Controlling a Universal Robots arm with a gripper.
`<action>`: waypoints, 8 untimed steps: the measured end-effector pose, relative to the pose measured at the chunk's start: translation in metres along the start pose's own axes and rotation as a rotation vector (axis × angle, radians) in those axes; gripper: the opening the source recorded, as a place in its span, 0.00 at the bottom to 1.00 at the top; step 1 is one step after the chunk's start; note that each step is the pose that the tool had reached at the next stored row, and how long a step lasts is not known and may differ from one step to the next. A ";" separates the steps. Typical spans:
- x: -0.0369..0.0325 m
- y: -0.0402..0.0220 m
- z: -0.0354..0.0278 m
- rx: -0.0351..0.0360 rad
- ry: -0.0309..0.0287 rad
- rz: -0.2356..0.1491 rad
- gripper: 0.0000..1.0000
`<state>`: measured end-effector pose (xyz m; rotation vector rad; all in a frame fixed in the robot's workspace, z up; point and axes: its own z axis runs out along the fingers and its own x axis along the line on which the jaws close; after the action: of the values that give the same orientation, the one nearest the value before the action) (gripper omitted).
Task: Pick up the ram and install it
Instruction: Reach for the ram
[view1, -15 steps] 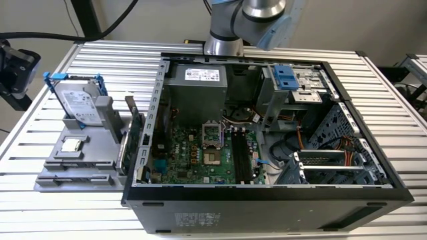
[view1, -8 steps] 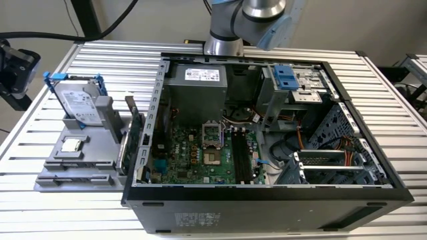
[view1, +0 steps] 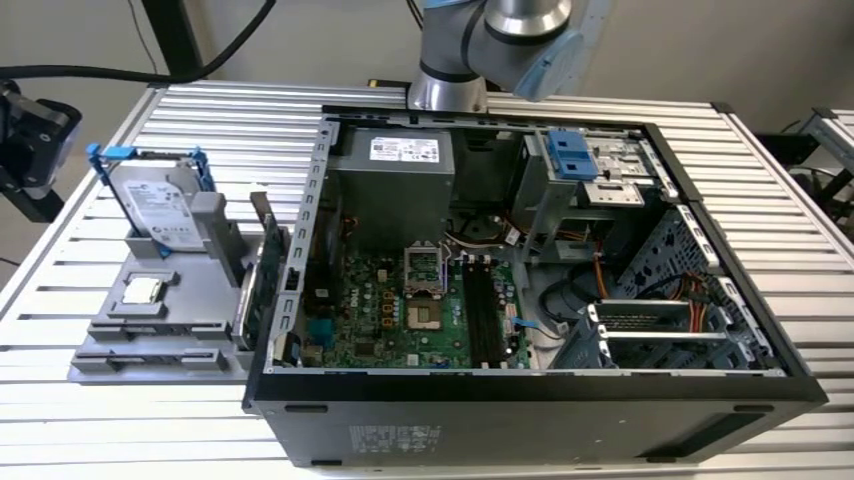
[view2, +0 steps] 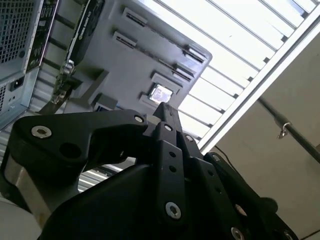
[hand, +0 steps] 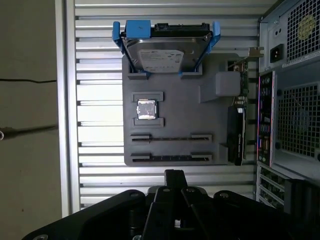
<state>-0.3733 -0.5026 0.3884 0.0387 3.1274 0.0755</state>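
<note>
First wrist view: gripper (hand: 173, 176) hovers over the slatted bench (hand: 95, 100), just off the edge of the grey holder (hand: 170, 117). Jaws look pressed together, with nothing between them. Ram (hand: 171, 158) appears as a thin dark strip lying in the holder slot nearest the gripper, not touched. Same holder carries a hard drive (hand: 162, 52) with blue rails, upright at the far end, a processor chip (hand: 147, 109) in a square recess, and an expansion card (hand: 236, 137) on edge along the side facing the computer case (hand: 290, 100). Exterior view: case lies open on the bench, toward the exterior view's right of the holder. Black memory slots (view1: 483, 310) sit on its motherboard, well apart from the ram.
</note>
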 end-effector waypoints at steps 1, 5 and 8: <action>0.0000 0.0000 0.0000 0.0000 0.0001 0.000 0.00; 0.0000 -0.0002 -0.0001 0.0001 0.0001 0.000 0.00; 0.0000 -0.0003 -0.0001 0.0001 0.0001 0.000 0.00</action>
<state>-0.3734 -0.5029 0.3884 0.0388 3.1275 0.0754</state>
